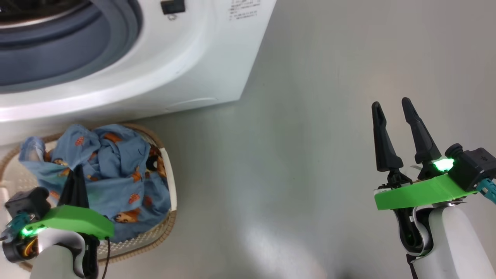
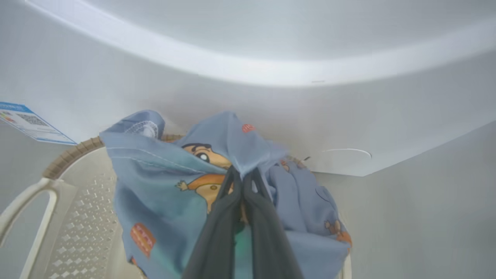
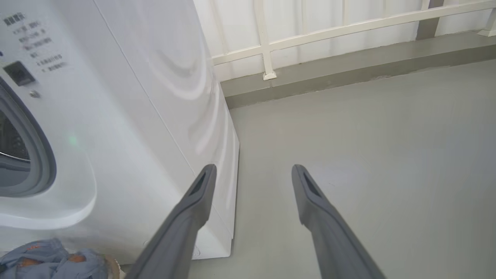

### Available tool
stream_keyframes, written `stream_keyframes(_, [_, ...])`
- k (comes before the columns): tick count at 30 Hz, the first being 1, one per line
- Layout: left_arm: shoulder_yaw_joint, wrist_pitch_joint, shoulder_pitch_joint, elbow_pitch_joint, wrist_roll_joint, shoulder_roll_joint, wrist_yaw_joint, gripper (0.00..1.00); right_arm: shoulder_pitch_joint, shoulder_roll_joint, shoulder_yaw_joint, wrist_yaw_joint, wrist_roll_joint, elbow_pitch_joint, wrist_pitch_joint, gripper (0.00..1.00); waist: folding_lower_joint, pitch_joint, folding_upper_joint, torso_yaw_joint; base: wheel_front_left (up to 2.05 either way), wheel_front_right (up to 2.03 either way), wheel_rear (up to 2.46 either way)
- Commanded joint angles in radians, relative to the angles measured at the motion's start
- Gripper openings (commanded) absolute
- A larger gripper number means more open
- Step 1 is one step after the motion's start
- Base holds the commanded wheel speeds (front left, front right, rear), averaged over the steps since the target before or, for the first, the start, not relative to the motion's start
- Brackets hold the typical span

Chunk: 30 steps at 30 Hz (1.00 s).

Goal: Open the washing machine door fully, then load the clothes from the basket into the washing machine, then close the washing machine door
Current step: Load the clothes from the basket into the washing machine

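Clothes (image 2: 162,186) pinched at a raised fold by the left gripper (image 2: 242,173), heaped in the basket (image 1: 167,228) at the foot of the washing machine (image 1: 193,66).

Two long dark fingers press together on a peak of soft light-blue fabric, which tents up to their tips. The cloth around them is crumpled and loosely folded, printed with orange-brown and black cartoon boy figures and small orange patches, with pale stitching along one hem. It fills the cream plastic basket, which has a wall pierced with small diamond holes, a brown woven-look rim and a white loop handle (image 2: 23,211). The basket stands on the smooth grey floor (image 1: 306,155) just beside the machine's glossy white curved front, below its grey-blue rubber ring (image 1: 58,50); a blue label (image 2: 33,124) sits low on the panel. Well apart, the right gripper (image 1: 391,102) hangs over bare floor, fingers spread and holding nothing.
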Motion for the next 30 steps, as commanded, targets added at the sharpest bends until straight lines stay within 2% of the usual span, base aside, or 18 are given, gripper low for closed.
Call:
stream_keyframes(1, [0.027,-0.007,0.039,-0.044,0.008,0.019,-0.003,0.0,0.035,-0.008,0.015,0.006,-0.01,-0.02,-0.007,1.0,0.0001,-0.045,-0.0001,0.024,0.0,0.0,0.0])
stream_keyframes(8, [-0.001,-0.007,0.128,-0.211,-0.027,0.013,-0.016,0.0,0.052,-0.021,0.022,0.006,-0.011,-0.006,-0.007,1.0,0.0001,-0.127,-0.0001,0.041,0.0,0.0,0.0])
stream_keyframes(15, [-0.05,-0.007,0.208,-0.35,-0.07,0.012,0.0,0.0,0.081,-0.03,0.023,0.006,-0.016,0.006,-0.007,1.0,0.0001,-0.217,-0.0001,0.06,0.0,0.0,0.0])
stream_keyframes(30, [-0.103,-0.007,0.34,-0.527,-0.078,0.012,0.03,0.0,0.145,-0.038,0.026,0.006,-0.031,0.036,-0.007,1.0,0.0001,-0.378,-0.0001,0.081,0.0,0.0,0.0])
